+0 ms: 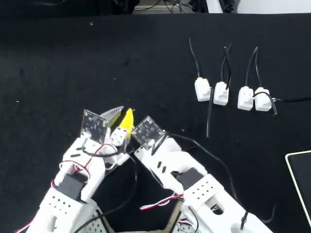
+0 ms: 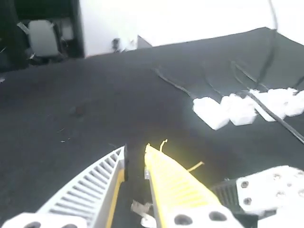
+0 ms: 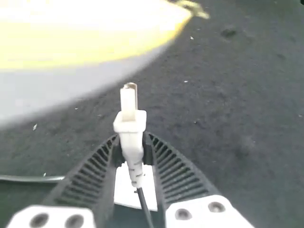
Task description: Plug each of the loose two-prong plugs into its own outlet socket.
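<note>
A white two-prong plug (image 3: pixel 129 124) stands prongs-up between the black fingers of my right gripper (image 3: pixel 130 140), which is shut on it; its black cord trails back under the arm. My left gripper (image 2: pixel 136 149), with one white and one yellow finger (image 2: pixel 173 183), is slightly open and holds nothing. In the high view the left gripper (image 1: pixel 120 119) sits at the table's front centre, right beside the right arm's wrist (image 1: pixel 147 131). A row of white outlet sockets (image 1: pixel 220 93) lies at the far right, well beyond both grippers, and also appears in the left wrist view as sockets (image 2: pixel 216 113).
Thin black cords run from the sockets toward the table's far edge, and a loose cord (image 1: pixel 209 116) lies just in front of them. A flat pale-rimmed object (image 1: pixel 299 179) sits at the right edge. The black cloth (image 1: pixel 73 63) covers the table.
</note>
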